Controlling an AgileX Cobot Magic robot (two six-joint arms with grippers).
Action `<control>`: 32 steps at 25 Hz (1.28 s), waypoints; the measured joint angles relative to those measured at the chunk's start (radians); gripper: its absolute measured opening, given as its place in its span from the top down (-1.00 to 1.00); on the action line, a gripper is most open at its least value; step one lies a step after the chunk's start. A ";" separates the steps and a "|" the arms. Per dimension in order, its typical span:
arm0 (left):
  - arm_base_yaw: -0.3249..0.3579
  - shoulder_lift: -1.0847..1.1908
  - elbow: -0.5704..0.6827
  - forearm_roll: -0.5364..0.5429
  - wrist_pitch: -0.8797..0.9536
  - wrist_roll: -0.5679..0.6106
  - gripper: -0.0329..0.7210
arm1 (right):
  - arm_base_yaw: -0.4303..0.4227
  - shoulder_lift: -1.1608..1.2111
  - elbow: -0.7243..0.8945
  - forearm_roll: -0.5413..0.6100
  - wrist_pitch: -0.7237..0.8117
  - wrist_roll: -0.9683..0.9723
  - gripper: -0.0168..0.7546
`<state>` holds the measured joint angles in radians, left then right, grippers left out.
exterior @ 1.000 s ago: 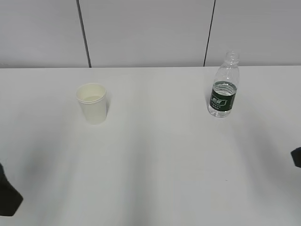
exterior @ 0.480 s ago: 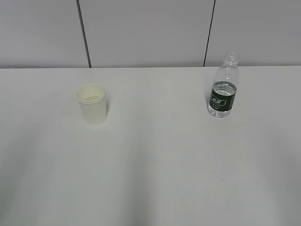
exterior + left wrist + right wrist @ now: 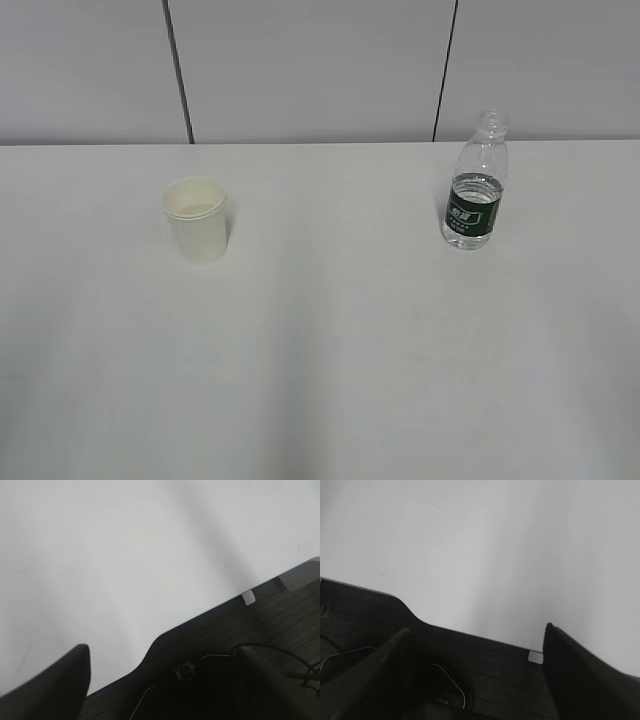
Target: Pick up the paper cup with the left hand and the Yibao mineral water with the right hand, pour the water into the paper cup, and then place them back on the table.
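Cup [image 3: 197, 218] upright on the white surface [image 3: 330, 340], left of centre; bottle [image 3: 476, 184] upright, uncapped, well apart to the right and a little nearer the back wall. Some water shows in the bottle's lower half; the cup's interior is too dim to tell whether it holds liquid.

Neither arm appears in the exterior view. Each wrist view looks down past the near edge of the surface onto a dark ribbed base below. Left pincer [image 3: 165, 685]: one blurred dark finger [image 3: 50, 687] at lower left, a second dark mass at lower right, nothing between them. Right pincer [image 3: 475, 680]: two dark fingers [image 3: 580, 675] set wide apart, nothing between them; released. Both arms therefore sit raised and drawn back at the near edge, far from cup and bottle.

Judged step: either before the first reach or after the put-down; the frames alone do not settle which. If a reach is next, the left arm must extend to the cup, the right to the bottle, each closing on the body without tipping it.
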<state>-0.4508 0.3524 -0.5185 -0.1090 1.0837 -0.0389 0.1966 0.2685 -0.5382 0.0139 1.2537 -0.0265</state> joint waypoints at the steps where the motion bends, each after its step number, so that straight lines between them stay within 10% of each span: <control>1: 0.000 -0.002 0.000 0.000 0.000 0.000 -0.49 | 0.000 0.000 0.000 0.000 0.000 0.005 -0.56; 32: 0.005 -0.017 0.000 0.000 -0.001 0.001 -0.40 | 0.000 0.000 0.042 -0.019 -0.112 0.060 -0.56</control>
<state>-0.4457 0.3358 -0.5185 -0.1090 1.0828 -0.0379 0.1966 0.2687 -0.4959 -0.0053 1.1414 0.0338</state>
